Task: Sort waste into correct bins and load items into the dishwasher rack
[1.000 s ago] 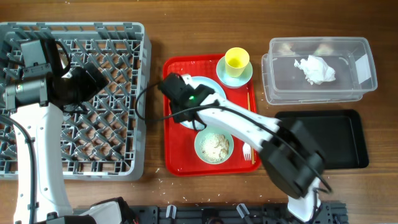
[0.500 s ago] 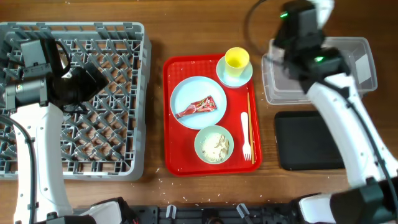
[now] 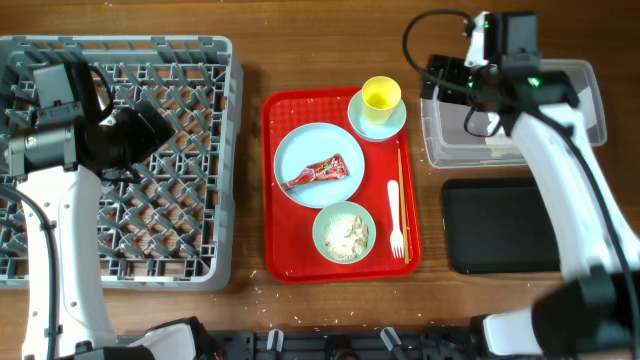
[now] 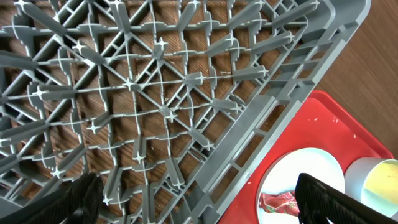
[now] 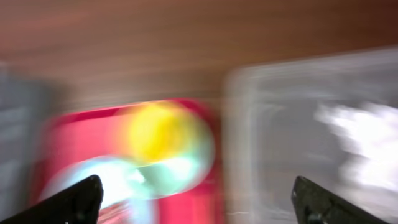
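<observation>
Right arm has swung clear off the red tray since a second ago and now hangs over the clear tub just off the tray's top right corner. The right claw was pressed together back then, and its fingers now look spread wide with nothing in them, though that wrist view is a smeary blur. Pale blob inside the tub is probably the napkin. Left claw is spread too, parked over the grey rack left of the tray. Next up, I'd guess, is the red foil wrapper, lying flat on the mint plate in the tray's upper middle. It looks feather-light, thin and crinkly, and foil on a glossy plate will likely skate if nudged, so I'd pinch across its narrow middle from above rather than chase a crimped end. Rice scraps sit in the round bowl just below the plate. They're loose and clumpy, so better to tip the bowl than pick at them.
</observation>
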### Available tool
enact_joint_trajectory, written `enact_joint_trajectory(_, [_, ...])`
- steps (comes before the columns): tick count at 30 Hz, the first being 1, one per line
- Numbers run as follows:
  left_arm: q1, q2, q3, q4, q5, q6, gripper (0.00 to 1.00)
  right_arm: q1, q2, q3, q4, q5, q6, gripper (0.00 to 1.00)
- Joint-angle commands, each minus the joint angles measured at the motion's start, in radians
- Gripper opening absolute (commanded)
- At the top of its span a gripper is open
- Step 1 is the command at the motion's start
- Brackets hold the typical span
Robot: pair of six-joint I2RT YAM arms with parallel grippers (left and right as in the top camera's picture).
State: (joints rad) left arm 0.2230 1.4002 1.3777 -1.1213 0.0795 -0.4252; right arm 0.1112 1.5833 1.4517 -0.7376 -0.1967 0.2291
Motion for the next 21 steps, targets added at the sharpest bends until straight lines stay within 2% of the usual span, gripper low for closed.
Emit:
enact_joint_trajectory(1, [0.005,-0.011,0.015,0.002,0.009,-0.01,1.0,0.075,-0.08,0.008,-0.013,-0.439,-0.019,0.97])
enact_joint_trajectory(4, [0.005,-0.011,0.015,0.002,0.009,-0.01,1.0,0.238,-0.043,-0.015,-0.013,-0.323,-0.042,0.93])
enact_joint_trajectory(5, [0.005,-0.011,0.015,0.002,0.009,-0.01,1.0,0.308,-0.014,-0.031,-0.006,-0.24,-0.005,0.85])
enact_joint_trajectory(6, [0.005,-0.011,0.015,0.002,0.009,-0.01,1.0,0.352,0.01,-0.042,-0.004,-0.18,0.06,0.82])
enact_joint_trajectory(8, [0.005,-0.011,0.015,0.002,0.009,-0.01,1.0,0.463,0.098,-0.052,-0.002,-0.052,0.273,0.81])
enact_joint_trajectory(10, [0.005,-0.011,0.015,0.002,0.009,-0.01,1.0,0.552,0.214,-0.052,0.035,-0.02,0.592,0.74])
enact_joint_trajectory(12, [0.005,-0.011,0.015,0.002,0.009,-0.01,1.0,0.571,0.262,-0.052,0.045,-0.02,0.731,0.74])
enact_joint_trajectory(13, [0.005,-0.011,0.015,0.002,0.009,-0.01,1.0,0.572,0.293,-0.052,0.04,-0.023,0.871,0.74])
enact_joint_trajectory(14, [0.004,-0.011,0.015,0.002,0.009,-0.01,1.0,0.572,0.301,-0.052,0.04,-0.025,0.905,0.7])
enact_joint_trajectory(15, [0.005,-0.011,0.015,0.002,0.009,-0.01,1.0,0.572,0.309,-0.052,0.039,-0.025,0.954,0.52])
enact_joint_trajectory(16, [0.004,-0.011,0.015,0.002,0.008,-0.01,1.0,0.574,0.315,-0.053,0.032,-0.025,0.994,0.47])
enact_joint_trajectory(18, [0.005,-0.011,0.015,0.002,0.009,-0.01,1.0,0.588,0.323,-0.053,0.026,-0.028,1.064,0.53])
enact_joint_trajectory(21, [0.005,-0.011,0.015,0.002,0.009,-0.01,1.0,0.616,0.342,-0.053,0.027,0.016,1.207,0.53])
